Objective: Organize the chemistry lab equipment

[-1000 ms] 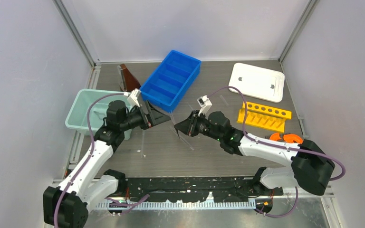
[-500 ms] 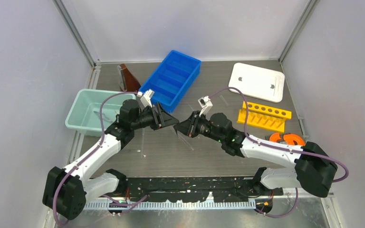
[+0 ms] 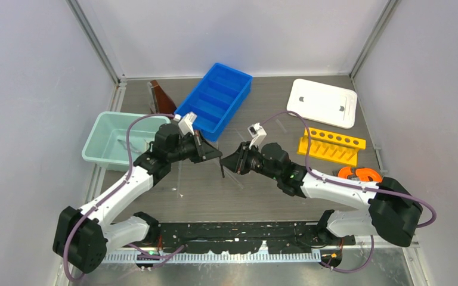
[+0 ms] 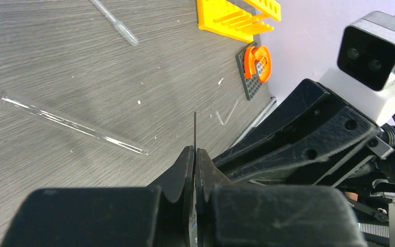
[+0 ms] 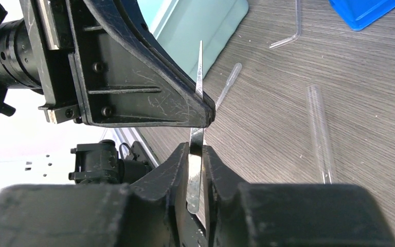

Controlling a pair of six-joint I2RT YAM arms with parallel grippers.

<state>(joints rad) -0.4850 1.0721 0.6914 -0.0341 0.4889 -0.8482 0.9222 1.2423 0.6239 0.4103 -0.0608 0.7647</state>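
Silver strip (image 5: 195, 172) hangs above the middle of the tabletop (image 3: 256, 196), pinched at one end by the right fingers (image 5: 172, 170). The left fingers (image 4: 181, 170), spread a second ago, are now clamped on its other end. The handover looks half done: the right must release next.

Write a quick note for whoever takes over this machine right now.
Left end effector: shut on the thin flat silver metal strip. Right end effector: shut on the same strip, above the table.
Loose on the table: clear glass tube, clear plastic pipette. Yellow holed rack and white lid at the right; blue compartment tray at the back.
Done: strip lifted, both gripping.
To do: release one side, stow the strip, gather the rest.
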